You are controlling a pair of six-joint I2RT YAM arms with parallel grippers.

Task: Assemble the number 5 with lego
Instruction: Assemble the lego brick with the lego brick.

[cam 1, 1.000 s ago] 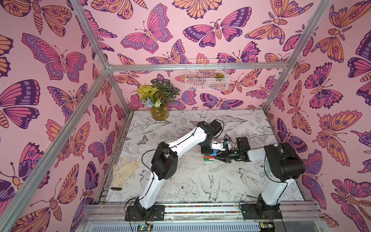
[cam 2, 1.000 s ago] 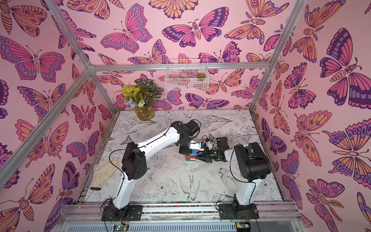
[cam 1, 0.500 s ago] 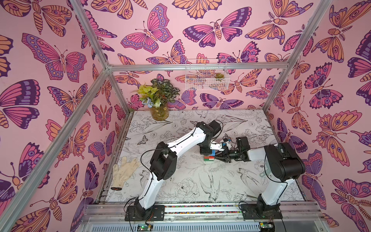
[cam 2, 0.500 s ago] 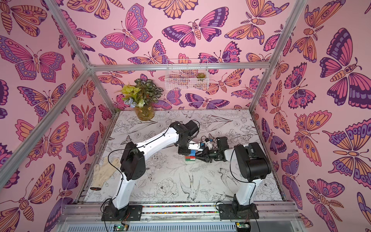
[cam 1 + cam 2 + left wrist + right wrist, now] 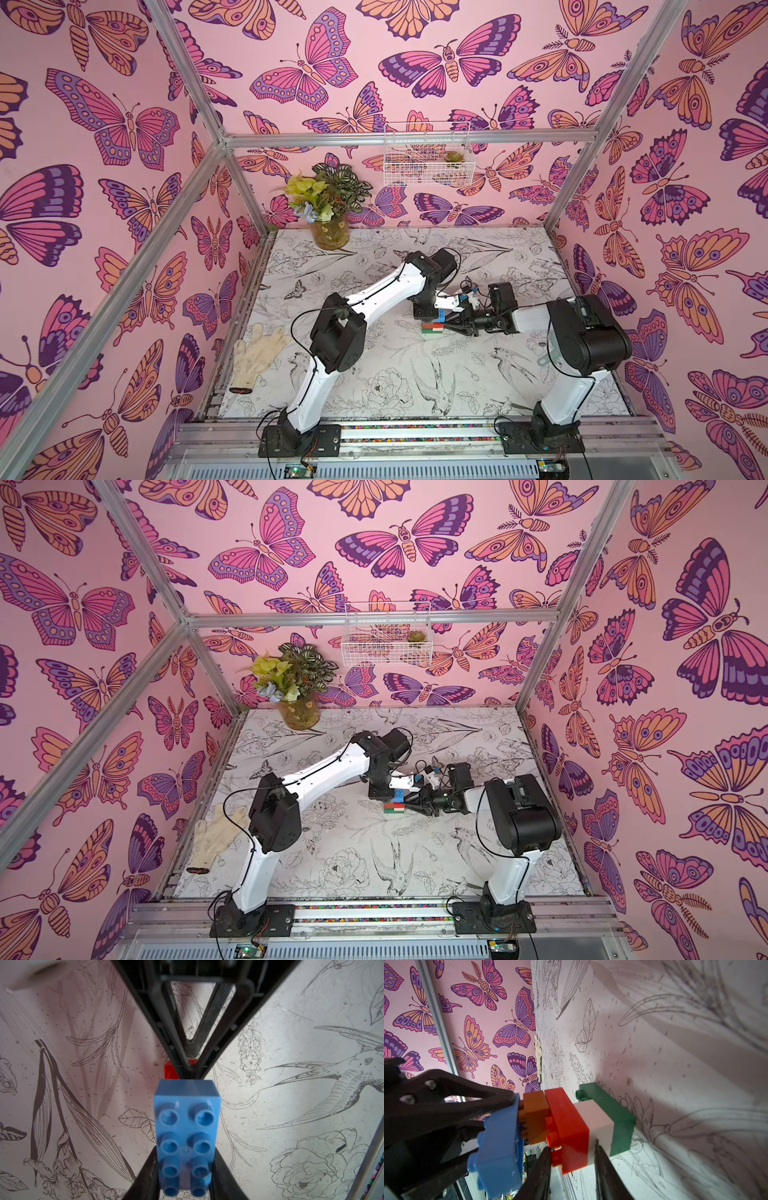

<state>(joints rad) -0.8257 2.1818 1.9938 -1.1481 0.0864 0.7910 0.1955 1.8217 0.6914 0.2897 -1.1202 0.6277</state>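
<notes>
- Blue brick (image 5: 186, 1126), long, with eight round studs facing up, is pinched at one end by the left gripper (image 5: 185, 1176); its black fingers (image 5: 145, 1180) press against the brick's two long sides
- Under it stands the brick stack (image 5: 432, 328), near the middle of the table (image 5: 374, 374) between the two arms
- From the table upward the layers are: long green brick (image 5: 612, 1109), short white brick (image 5: 596, 1122), long red brick (image 5: 566, 1118), short orange brick (image 5: 535, 1113), then the blue one
- White sits toward one end of the red brick and orange toward the opposite end, so the side view steps like a blocky 5
- Blue rests on the orange studs with a thin gap showing, so it is not pressed flush
- The right gripper (image 5: 572, 1145) reaches in low from the side; its fingers (image 5: 606, 1174) are set narrow and closed on the stack at the red and white layers
- The table is covered in white material printed with black line drawings of birds, flowers and leaves, speckled with small dark marks
- Pink walls (image 5: 124, 124) carry large purple, magenta and orange butterflies, edged by a bare aluminium frame (image 5: 407, 138)
- A pale glove (image 5: 257, 353) lies at the table edge on the left arm's side
- A glass vase (image 5: 330, 232) of leaves and flowers stands at the back corner on that side
- A white wire basket (image 5: 428, 158) hangs on the back wall
</notes>
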